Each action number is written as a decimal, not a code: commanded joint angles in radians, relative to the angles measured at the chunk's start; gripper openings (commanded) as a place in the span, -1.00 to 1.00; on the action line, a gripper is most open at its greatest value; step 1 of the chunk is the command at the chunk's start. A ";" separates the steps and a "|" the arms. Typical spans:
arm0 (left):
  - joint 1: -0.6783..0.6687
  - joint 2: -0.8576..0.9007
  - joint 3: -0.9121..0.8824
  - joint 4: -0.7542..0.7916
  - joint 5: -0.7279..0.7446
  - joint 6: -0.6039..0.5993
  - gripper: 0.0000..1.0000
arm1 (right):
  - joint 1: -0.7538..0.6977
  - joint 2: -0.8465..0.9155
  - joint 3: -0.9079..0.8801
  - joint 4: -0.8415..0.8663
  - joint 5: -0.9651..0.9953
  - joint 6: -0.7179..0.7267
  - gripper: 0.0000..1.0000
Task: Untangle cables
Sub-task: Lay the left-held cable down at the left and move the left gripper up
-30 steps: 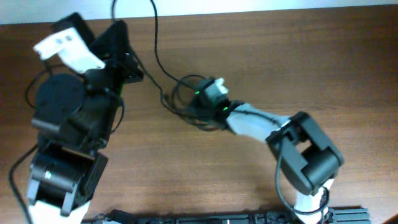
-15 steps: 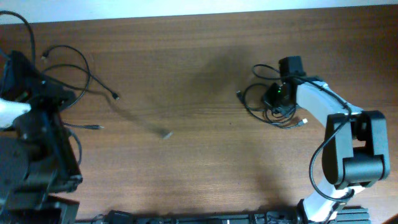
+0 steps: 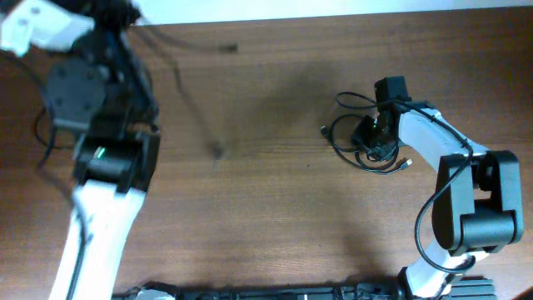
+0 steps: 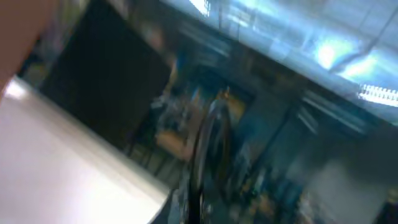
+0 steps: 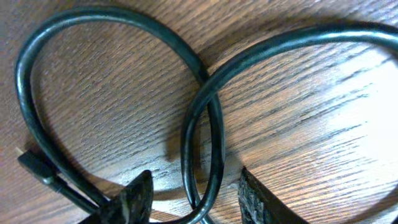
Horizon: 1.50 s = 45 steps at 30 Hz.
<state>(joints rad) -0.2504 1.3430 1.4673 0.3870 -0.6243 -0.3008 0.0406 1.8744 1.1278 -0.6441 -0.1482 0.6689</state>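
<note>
A coil of thin black cables (image 3: 346, 133) lies on the brown table (image 3: 275, 217) at the right, with a light plug tip (image 3: 406, 164) at its edge. My right gripper (image 3: 372, 142) sits low over this coil. In the right wrist view it (image 5: 194, 193) is open, and two crossing cable loops (image 5: 205, 87) run between the fingers without being pinched. My left gripper (image 3: 123, 12) is raised at the far left, blurred. A faint blurred cable streak (image 3: 187, 100) trails from it over the table. The left wrist view is smeared and shows the tilted room behind a dark strand (image 4: 202, 155).
The left arm's dark joints (image 3: 92, 92) loom over the table's left side. The right arm's base (image 3: 367, 291) stands at the lower right. A small black plug (image 5: 34, 165) rests on the wood left of the right fingers. A dark rail (image 3: 275, 293) borders the front edge.
The left arm has swung up and over the left side, lifting the cable that lay there. The right gripper has moved to the right and opened over the coil.
</note>
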 commanded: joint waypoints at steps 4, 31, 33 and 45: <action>0.069 0.209 0.007 0.215 -0.004 0.139 -1.00 | 0.006 0.013 -0.019 -0.007 0.025 -0.011 -0.09; -0.005 0.823 0.007 -0.082 0.352 0.143 0.63 | 0.006 0.013 -0.019 -0.007 0.024 -0.011 0.36; -0.011 0.799 0.007 -0.144 0.228 0.143 0.98 | 0.006 0.013 -0.019 -0.007 0.024 -0.011 0.75; -0.012 0.230 0.007 -0.784 0.279 0.119 0.98 | 0.006 0.013 -0.019 -0.002 0.024 -0.010 0.97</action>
<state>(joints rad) -0.2626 1.7237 1.4651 -0.2852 -0.3786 -0.1654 0.0441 1.8622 1.1332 -0.6434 -0.1440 0.6548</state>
